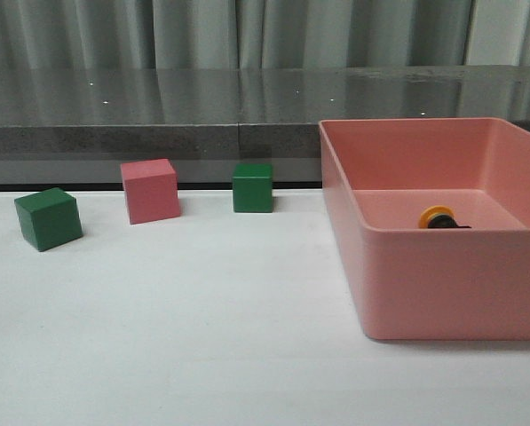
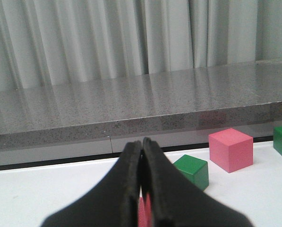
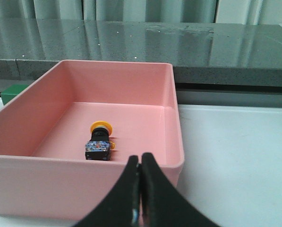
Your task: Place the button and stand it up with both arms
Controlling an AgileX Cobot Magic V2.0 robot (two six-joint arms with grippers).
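Pre-grasp step: the button (image 3: 99, 139) lies sideways in the pink bin (image 3: 171, 113). My left gripper (image 2: 141, 176) and right gripper (image 3: 140, 182) are pressed closed, empty; next, the right must open and reach in.

Ahead of my grippers: white tabletop (image 1: 202, 337), w/ a grey speckled stone ledge (image 1: 158, 120) running along its far edge. Behind that, pale grey-green curtains (image 1: 247, 31) in vertical folds. Ledge top is glossy, prob. reflecting the curtains. Light is soft, even.
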